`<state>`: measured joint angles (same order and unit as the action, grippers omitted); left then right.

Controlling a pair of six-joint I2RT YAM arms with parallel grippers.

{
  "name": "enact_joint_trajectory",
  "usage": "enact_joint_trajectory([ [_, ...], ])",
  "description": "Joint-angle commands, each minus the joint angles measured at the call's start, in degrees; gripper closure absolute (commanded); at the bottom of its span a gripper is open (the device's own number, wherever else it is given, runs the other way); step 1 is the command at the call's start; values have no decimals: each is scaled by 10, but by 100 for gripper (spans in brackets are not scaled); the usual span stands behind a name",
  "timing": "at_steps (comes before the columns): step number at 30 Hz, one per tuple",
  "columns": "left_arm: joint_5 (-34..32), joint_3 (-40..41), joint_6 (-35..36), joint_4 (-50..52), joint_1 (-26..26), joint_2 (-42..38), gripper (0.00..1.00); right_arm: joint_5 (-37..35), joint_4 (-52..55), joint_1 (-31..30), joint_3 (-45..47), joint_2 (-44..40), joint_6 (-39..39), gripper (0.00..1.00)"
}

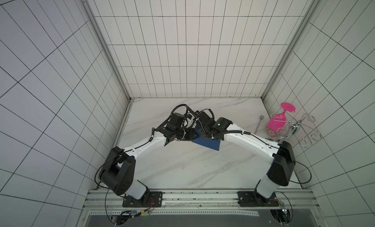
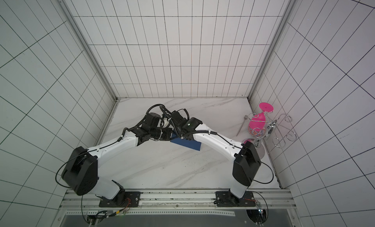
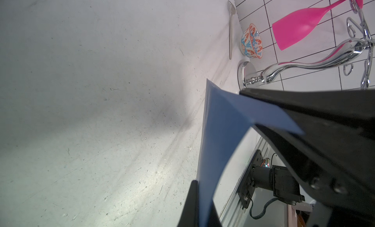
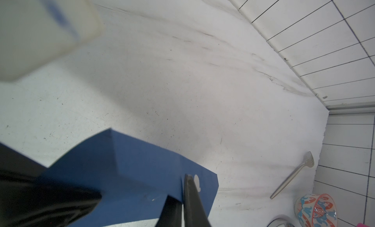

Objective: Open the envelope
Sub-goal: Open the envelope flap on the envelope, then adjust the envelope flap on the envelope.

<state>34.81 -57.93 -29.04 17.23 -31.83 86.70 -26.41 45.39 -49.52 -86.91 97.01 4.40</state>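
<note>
The dark-blue envelope (image 1: 209,143) (image 2: 188,144) is lifted off the marble table at mid-table, between both arms. In the left wrist view my left gripper (image 3: 200,195) is shut on one edge of the envelope (image 3: 219,124), and the sheet curves away from its fingers. In the right wrist view my right gripper (image 4: 181,187) pinches the raised flap of the envelope (image 4: 125,167), right beside a small round pale seal (image 4: 197,180). From above, the left gripper (image 1: 193,137) and the right gripper (image 1: 200,132) nearly meet, and the wrists hide much of the envelope.
At the table's right edge stand a chrome wire rack (image 1: 296,128) with a pink goblet (image 1: 277,122) hanging upside down, a patterned bowl (image 1: 273,132) and a fork (image 1: 258,123). Tiled walls close in the left, back and right sides.
</note>
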Motion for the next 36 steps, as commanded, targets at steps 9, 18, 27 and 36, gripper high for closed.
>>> enact_joint_trajectory([
  [9,28,21,-8,-16,0,9,100,28,10,54,-36,21,-6,42],
  [18,49,44,-42,-91,0,45,100,52,-84,91,55,28,27,40],
  [27,37,57,-50,-129,1,84,100,59,-99,115,51,72,35,40],
  [36,23,84,-89,-203,22,136,100,23,-37,179,68,-39,111,37],
])
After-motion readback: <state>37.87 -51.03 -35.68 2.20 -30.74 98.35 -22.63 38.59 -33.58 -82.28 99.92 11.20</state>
